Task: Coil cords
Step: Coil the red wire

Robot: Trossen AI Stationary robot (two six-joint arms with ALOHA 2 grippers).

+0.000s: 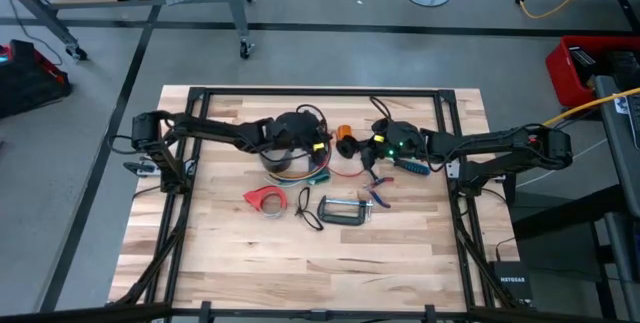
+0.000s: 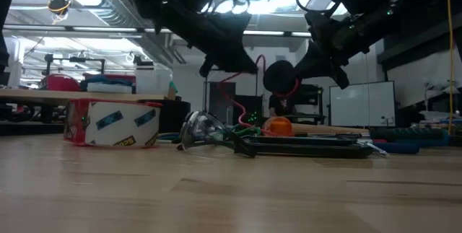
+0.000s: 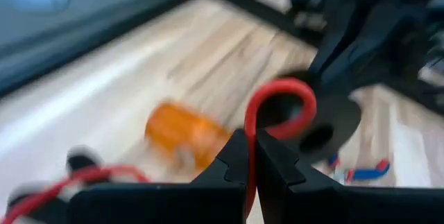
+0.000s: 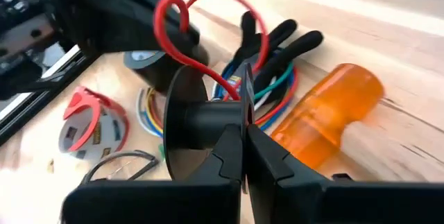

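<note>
The cords (image 4: 277,78), thin red, green and blue wires with black plug ends (image 4: 291,40), lie in a bunch on the table under the grippers, also in the high view (image 1: 300,171). My left gripper (image 1: 322,147) is shut on a red cord (image 3: 277,96) above the table's middle. My right gripper (image 1: 352,147), facing it, is shut on a black spool (image 4: 201,123). The red cord loops (image 4: 173,23) just beyond the spool. In the low view the spool (image 2: 280,76) and the red cord (image 2: 258,66) hang clear of the table. My left gripper pinches a single strand of the red cord (image 3: 251,130) between its two fingers. The cord rises from the fingertips into a small loop (image 3: 291,89) in front of the spool, clear of the table. My right gripper pinches the rim of the spool's nearer flange (image 4: 243,92) between its two fingers. The spool is lifted clear of the table, its hub (image 4: 208,120) lying about level and pointing away from the fingers.
An orange mallet head (image 4: 333,113) lies beside the cords. A red tape dispenser (image 1: 263,199), a metal C-clamp (image 1: 343,211), small pliers (image 1: 380,195) and a blue-handled tool (image 1: 410,166) lie nearer the table's front. A grey tape roll (image 4: 142,61) sits by the left arm.
</note>
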